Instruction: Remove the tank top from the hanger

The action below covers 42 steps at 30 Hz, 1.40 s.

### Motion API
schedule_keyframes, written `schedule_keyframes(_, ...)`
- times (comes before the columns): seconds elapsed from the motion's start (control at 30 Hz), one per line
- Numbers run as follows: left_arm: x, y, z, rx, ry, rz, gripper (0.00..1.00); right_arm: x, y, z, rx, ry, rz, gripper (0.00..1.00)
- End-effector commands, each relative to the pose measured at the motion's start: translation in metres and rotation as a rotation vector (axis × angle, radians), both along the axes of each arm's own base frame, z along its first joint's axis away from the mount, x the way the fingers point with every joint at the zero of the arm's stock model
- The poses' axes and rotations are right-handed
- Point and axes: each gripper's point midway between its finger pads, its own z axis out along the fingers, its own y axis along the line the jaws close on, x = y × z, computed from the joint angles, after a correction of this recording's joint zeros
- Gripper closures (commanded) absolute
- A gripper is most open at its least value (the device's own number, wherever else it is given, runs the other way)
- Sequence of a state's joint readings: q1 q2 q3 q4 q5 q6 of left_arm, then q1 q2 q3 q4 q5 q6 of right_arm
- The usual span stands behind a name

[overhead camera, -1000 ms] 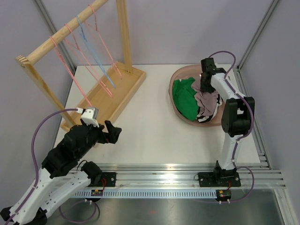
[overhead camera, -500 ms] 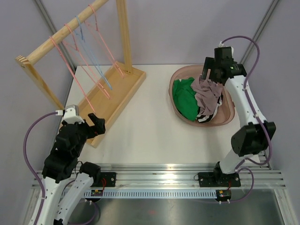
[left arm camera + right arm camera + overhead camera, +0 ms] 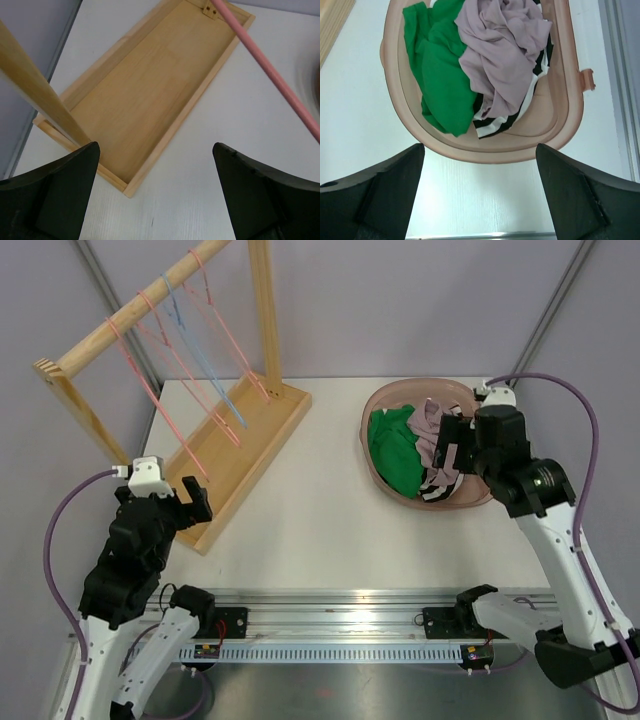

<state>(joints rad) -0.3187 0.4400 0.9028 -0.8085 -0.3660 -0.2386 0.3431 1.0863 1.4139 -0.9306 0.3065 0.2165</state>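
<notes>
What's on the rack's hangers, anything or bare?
Bare: the hangers show as empty outlines on the rack; the clothes lie heaped in the basket.

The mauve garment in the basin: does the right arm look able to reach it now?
Probably yes: the open right end effector hangs above the basin, and the mauve garment lies on top, uncovered.

Pincer (image 3: 155, 146) spread wide, wooden rack base (image 3: 150, 85) beneath, pink hanger rod (image 3: 265, 65) at right

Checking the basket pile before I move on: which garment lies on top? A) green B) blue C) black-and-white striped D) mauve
D: the mauve garment overlaps the green garment and covers most of the striped garment in the basket.
</notes>
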Motion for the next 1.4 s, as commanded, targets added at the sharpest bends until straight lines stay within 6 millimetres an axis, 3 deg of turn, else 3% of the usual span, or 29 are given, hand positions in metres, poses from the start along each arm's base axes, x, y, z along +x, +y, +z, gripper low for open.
schedule_keyframes(0.0,-0.004,0.012,0.032,0.049,-0.061,0.029,0.01,-0.036,-0.016,0.006,0.009,-0.033,-0.027,0.01)
schedule_keyframes(0.1,-0.012,0.013,0.049,0.049,-0.082,0.016,0.01,-0.063,-0.023,0.008,0.014,-0.051,-0.006,0.00)
schedule_keyframes(0.2,-0.020,0.017,0.053,0.076,-0.065,0.011,0.01,-0.085,-0.036,0.009,-0.010,-0.075,-0.010,0.00)
schedule_keyframes(0.5,-0.039,0.016,0.064,0.120,-0.076,-0.065,0.01,-0.108,-0.051,0.003,0.002,-0.126,-0.057,0.00)
schedule_keyframes(0.7,-0.053,0.020,0.067,0.104,-0.078,-0.056,0.01,-0.110,-0.041,-0.007,0.042,-0.111,-0.020,0.01)
schedule_keyframes(0.97,-0.066,0.024,0.062,0.088,-0.104,-0.050,0.01,-0.106,-0.043,-0.008,0.033,-0.128,-0.028,0.01)
schedule_keyframes(1.37,-0.062,0.020,0.059,0.054,-0.121,-0.053,0.01,-0.096,-0.040,-0.012,0.029,-0.125,-0.035,0.00)
